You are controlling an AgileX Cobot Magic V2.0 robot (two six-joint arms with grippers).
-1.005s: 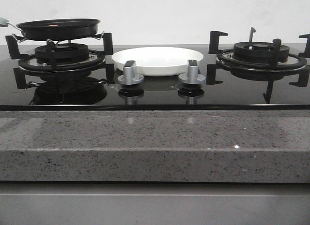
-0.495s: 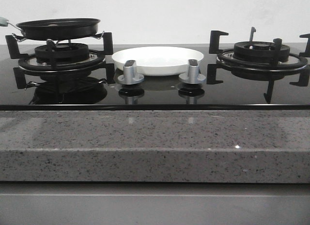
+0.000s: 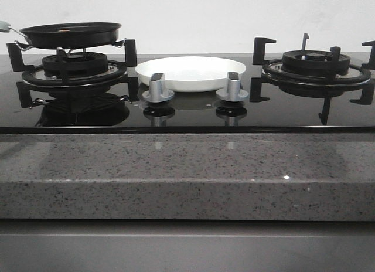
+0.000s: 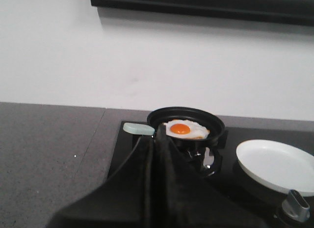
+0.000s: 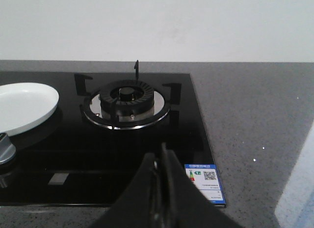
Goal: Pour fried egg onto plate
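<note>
Fried egg (image 4: 185, 129): lies flat in black pan (image 4: 216, 126), centre frame of the left wrist view. Pan handle (image 4: 138, 128) points toward the left gripper (image 4: 158, 139), fingers pressed together, empty, just short of it. Plate (image 4: 273, 165): lower right, beside pan. Right gripper (image 5: 159, 164): clenched, empty, farther off. Left arm nearer.

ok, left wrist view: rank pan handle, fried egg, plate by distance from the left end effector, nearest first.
1. Pan handle: pale green, just beyond the left end effector, toward the counter side.
2. Fried egg: in the black pan, behind the handle.
3. Plate: white, off to the side past the pan, farthest.
</note>
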